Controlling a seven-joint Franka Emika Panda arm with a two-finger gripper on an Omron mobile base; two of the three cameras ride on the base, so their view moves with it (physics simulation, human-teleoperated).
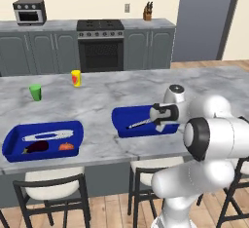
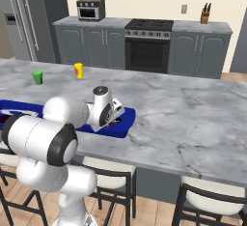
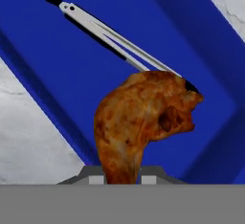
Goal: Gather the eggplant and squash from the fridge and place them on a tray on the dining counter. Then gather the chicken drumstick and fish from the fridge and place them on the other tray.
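Marble counter (image 1: 97, 100): two blue trays (image 1: 44, 142) (image 1: 127, 117), green cup (image 1: 35, 92), yellow cup (image 1: 76, 78).

The chicken drumstick (image 3: 143, 122) hides one end of the tongs (image 3: 110, 36) beneath it.

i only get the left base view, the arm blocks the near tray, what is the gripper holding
Observer: The gripper is shut on a browned chicken drumstick, seen in the hand view.
Operator: is it over the tray yet
Observer: Yes, the hand view shows the blue tray directly beyond the drumstick.
Operator: anything in that tray
Observer: A pair of metal tongs lies on its floor, the far end passing behind the drumstick.
Operator: is there fish there
Observer: No fish in the part of the tray the hand view shows.
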